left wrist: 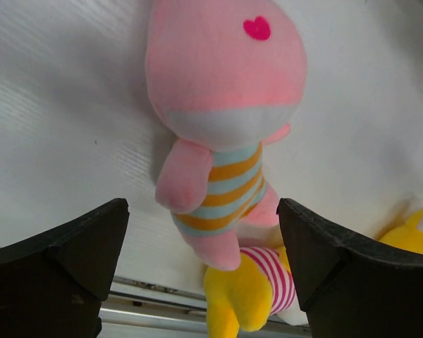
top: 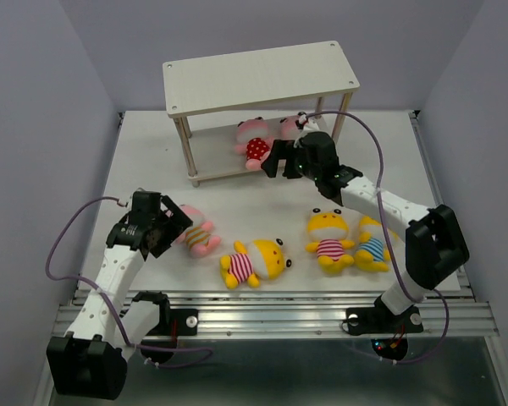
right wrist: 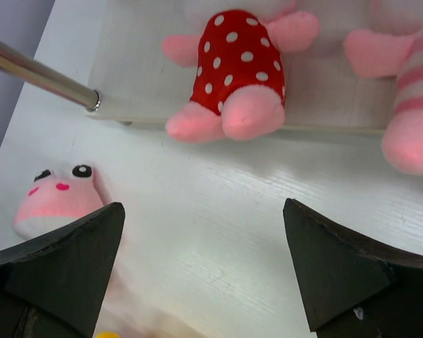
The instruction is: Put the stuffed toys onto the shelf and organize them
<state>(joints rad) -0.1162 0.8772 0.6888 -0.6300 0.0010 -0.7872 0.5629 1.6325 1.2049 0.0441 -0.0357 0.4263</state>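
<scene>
As two pink toys (top: 254,145) already share the lower board (top: 218,145), the left gripper (top: 171,227) hangs spread over a third pink toy (top: 196,236), likely next; the right gripper (top: 275,159) gapes empty.

Two toys (top: 255,144) lie on the shelf's lower board (top: 223,168), four on the table (top: 237,203) before it.

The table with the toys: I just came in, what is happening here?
Two robot arms are moving stuffed toys onto a wooden shelf. Two pink toys lie on its lower board, one in red polka dots and one striped; the top board is bare. The right gripper is open and empty just in front of that lower board. The left gripper is open above a third pink toy on the table, not gripping it. Three yellow toys lie on the table nearer the arms.
</scene>
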